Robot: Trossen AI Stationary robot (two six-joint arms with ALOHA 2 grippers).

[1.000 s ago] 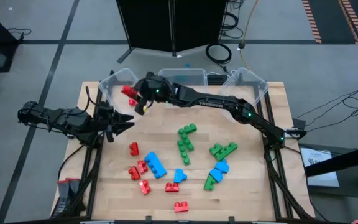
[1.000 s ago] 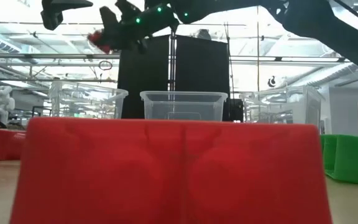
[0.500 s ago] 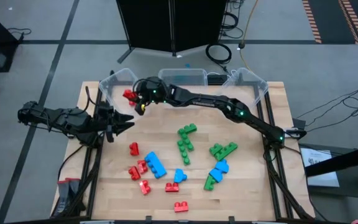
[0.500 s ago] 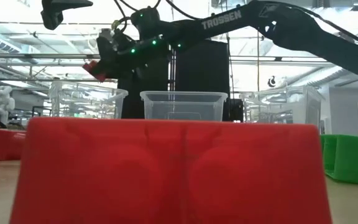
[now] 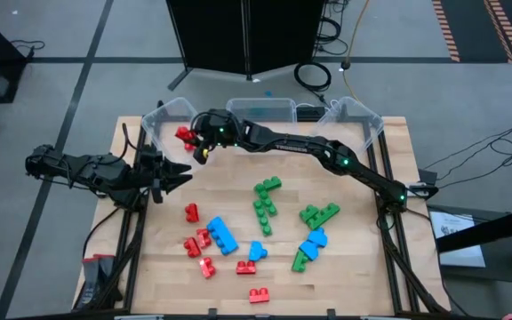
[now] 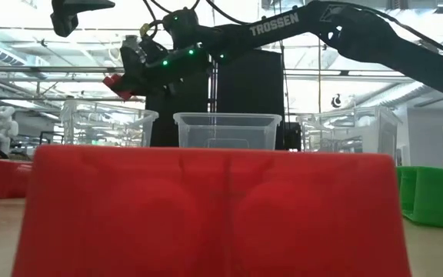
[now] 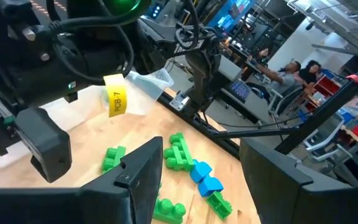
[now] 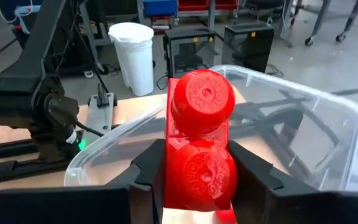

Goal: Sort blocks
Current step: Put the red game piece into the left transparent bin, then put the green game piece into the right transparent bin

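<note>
My right gripper (image 5: 191, 140) reaches across from the table's right and hangs over the clear far-left bin (image 5: 163, 117), shut on a red two-stud block (image 8: 201, 130). The same block shows above the bin's rim in the low view (image 6: 114, 82). My left gripper (image 5: 181, 174) waits open at the table's left edge, nothing between its fingers (image 7: 148, 168). Loose red (image 5: 191, 212), blue (image 5: 222, 236) and green (image 5: 265, 204) blocks lie flat on the wooden table. One red block (image 6: 214, 208) fills the foreground of the low view. My right gripper pinches the red block by its two opposite side faces (image 8: 169, 168) between its two fingers. The fingers come nearly level from the table's right, slanting slightly down. The block's studs face back toward the wrist. It is lifted clear, above the far-left bin's opening.
Two more clear bins stand along the far edge, at the middle (image 5: 260, 108) and the right (image 5: 356, 120). More blocks lie near the front: green (image 5: 318, 213), blue (image 5: 312, 240), red (image 5: 258, 294). A black cabinet stands beyond the table.
My right gripper has come down with the red block toward the far-left bin, rolling slightly, then held still. The block stays pinched and clear of the bin.
</note>
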